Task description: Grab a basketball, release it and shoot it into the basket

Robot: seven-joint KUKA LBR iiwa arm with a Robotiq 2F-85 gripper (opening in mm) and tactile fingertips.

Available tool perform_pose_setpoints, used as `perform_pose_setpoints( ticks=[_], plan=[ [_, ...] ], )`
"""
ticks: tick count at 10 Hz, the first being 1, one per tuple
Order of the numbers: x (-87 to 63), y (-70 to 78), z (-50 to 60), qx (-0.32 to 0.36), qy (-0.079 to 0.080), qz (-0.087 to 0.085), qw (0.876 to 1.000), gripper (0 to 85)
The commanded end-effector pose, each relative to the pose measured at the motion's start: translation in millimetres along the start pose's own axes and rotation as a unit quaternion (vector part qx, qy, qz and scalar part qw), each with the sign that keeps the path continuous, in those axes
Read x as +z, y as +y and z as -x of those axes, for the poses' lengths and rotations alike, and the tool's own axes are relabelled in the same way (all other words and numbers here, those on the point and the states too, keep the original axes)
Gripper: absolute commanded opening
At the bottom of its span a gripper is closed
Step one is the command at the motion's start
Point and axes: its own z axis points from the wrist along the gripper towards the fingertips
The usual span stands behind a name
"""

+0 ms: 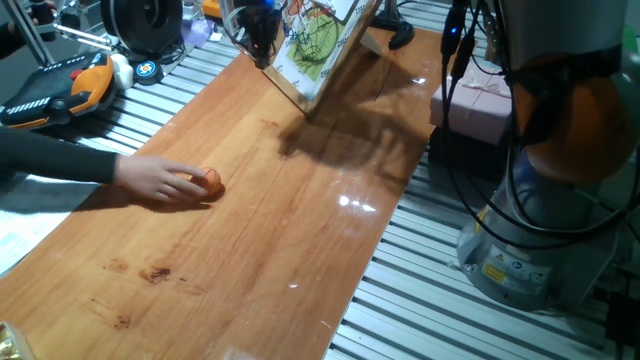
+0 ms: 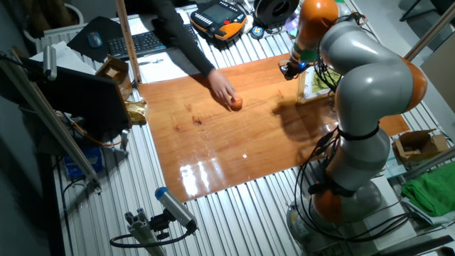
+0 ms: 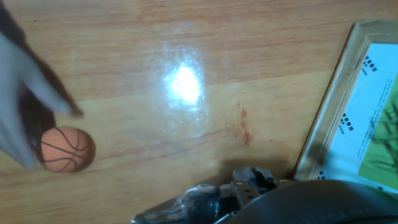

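Tabletop: we see the near end of the wooden table (image 1: 230, 300) bare, with small dark stains.
Basketball: the basketball (image 1: 211, 181) rests on the wood toward the left, touching a person's hand (image 1: 160, 180) that reaches in from the left.
Basket: we cannot tell whether the hoop is in view; its tilted wood-framed board (image 1: 325, 45) stands at the far end.
Gripper: the gripper (image 2: 291, 69) hangs high beside the board, well apart from the ball; we cannot tell how its fingers stand.
Step in hand: we judge it is waiting for the ball.
Doing it well: we should wait until the hand clears, centre over the ball, descend with fingers spread, and close gently so it does not roll.
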Motion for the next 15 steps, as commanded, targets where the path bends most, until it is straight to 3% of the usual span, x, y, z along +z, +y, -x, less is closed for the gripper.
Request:
perform_pose_setpoints(
  ticks=[1,3,7,9,15],
  plan=[
    [2.2,0.1,0.5,0.006,-0.001,0.012,1.0,0.7],
    [7.2,0.4,0.6,0.016,0.004,0.029,0.999,0.7],
    [3.5,0.2,0.7,0.006,-0.004,0.012,1.0,0.7],
    [5.1,0.3,2.1,0.004,-0.014,0.02,1.0,0.7],
    [6.1,0.5,1.7,-0.004,-0.016,0.025,1.0,0.7]
  ],
)
